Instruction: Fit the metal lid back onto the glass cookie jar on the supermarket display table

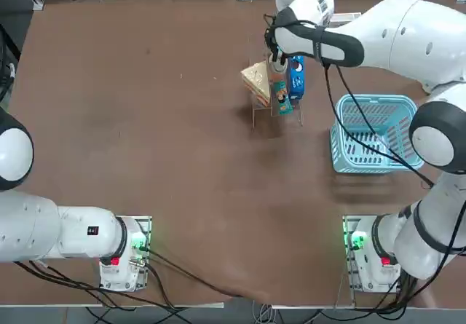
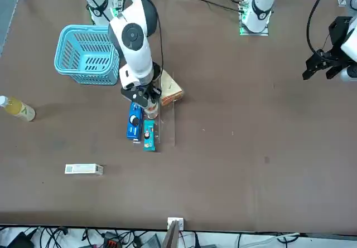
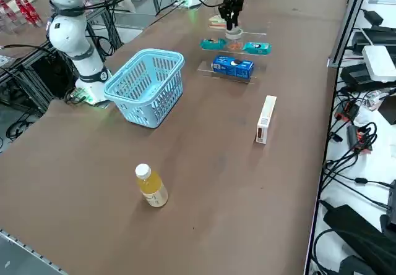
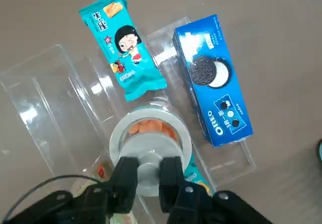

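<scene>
From overhead, going left to right on the supermarket display table [image 1: 145,120], I see a tan snack packet [image 1: 255,81], then a teal snack packet [image 1: 281,97] and a blue cookie box [image 1: 296,77] on a clear display stand [image 4: 45,108], with the blue basket [image 1: 375,133] further right, well apart. The glass cookie jar [image 4: 151,133] stands among the packets, hemmed in close by the teal packet and the blue box. My right gripper [image 4: 149,176] hangs straight over the jar, fingers [image 4: 125,178] clenched on the metal lid [image 4: 149,169], which sits at the jar's mouth, off-centre toward the gripper.
</scene>
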Action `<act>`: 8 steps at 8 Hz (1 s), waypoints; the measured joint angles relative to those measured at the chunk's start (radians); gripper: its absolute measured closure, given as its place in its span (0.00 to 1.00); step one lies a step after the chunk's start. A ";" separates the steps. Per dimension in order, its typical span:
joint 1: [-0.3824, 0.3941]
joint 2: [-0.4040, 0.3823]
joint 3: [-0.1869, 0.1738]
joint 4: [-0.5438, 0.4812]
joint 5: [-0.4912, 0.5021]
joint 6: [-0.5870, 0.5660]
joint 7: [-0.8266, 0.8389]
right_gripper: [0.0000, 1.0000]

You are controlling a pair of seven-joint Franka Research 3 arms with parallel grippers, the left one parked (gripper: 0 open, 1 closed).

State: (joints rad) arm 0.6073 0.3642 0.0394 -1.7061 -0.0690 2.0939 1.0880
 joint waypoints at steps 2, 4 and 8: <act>0.001 0.012 0.000 0.004 -0.003 0.001 0.001 0.74; 0.001 0.013 -0.004 0.009 -0.010 0.001 0.002 0.74; 0.000 0.014 -0.007 0.009 -0.016 0.002 0.002 0.74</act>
State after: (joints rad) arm 0.6078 0.3784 0.0325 -1.6975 -0.0850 2.0962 1.0899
